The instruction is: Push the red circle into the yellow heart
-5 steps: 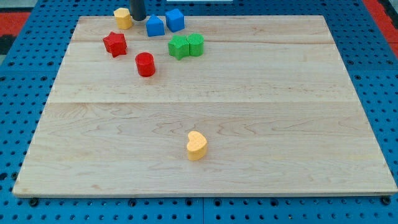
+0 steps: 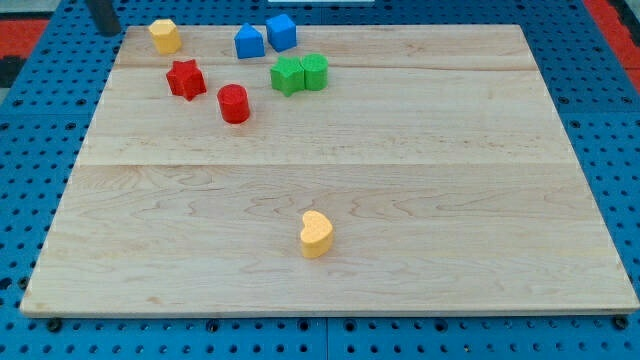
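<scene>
The red circle [image 2: 234, 103] stands in the upper left part of the wooden board [image 2: 420, 190]. The yellow heart [image 2: 316, 234] lies far from it, near the view's bottom centre. My tip [image 2: 105, 29] is at the view's top left corner, just off the board's edge, left of a second yellow block [image 2: 165, 36]. It is well up and left of the red circle and touches no block.
A red star [image 2: 186, 79] sits left of the red circle. Two blue blocks [image 2: 249, 42] [image 2: 282, 31] stand at the top. A green star [image 2: 288, 75] and a green block [image 2: 315, 71] sit side by side, right of the red circle.
My tip moved left from beside the yellow block at the top to the top left corner. That yellow block shifted left. The red star looks nudged slightly.
</scene>
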